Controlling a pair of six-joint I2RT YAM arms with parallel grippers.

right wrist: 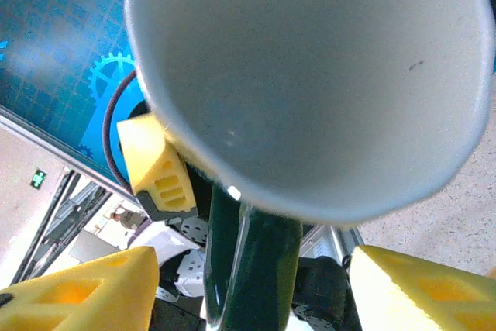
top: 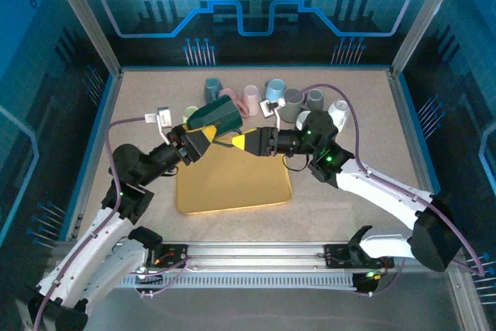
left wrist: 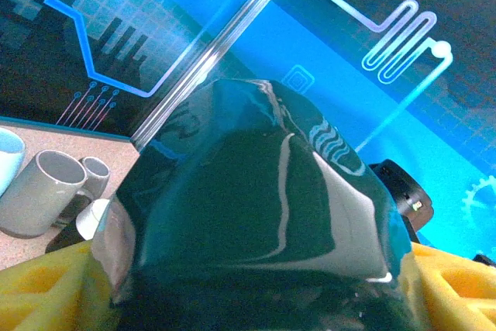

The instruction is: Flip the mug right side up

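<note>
A dark green mug (top: 218, 116) with a pale inside hangs tilted on its side above the yellow tray (top: 232, 187). My left gripper (top: 203, 139) is shut on it. Its glossy wall (left wrist: 256, 191) lies between the yellow fingers (left wrist: 46, 288) in the left wrist view. My right gripper (top: 233, 142) is open at the mug's mouth side. In the right wrist view the pale inside (right wrist: 310, 75) faces the camera. The green handle (right wrist: 252, 269) stands between the right fingers (right wrist: 77, 296) with gaps on both sides.
Several mugs stand in a row at the back of the table: blue-grey (top: 212, 87), pink (top: 250, 98), grey (top: 293, 101) and white (top: 339, 110). Two grey mugs (left wrist: 39, 191) show at the left of the left wrist view.
</note>
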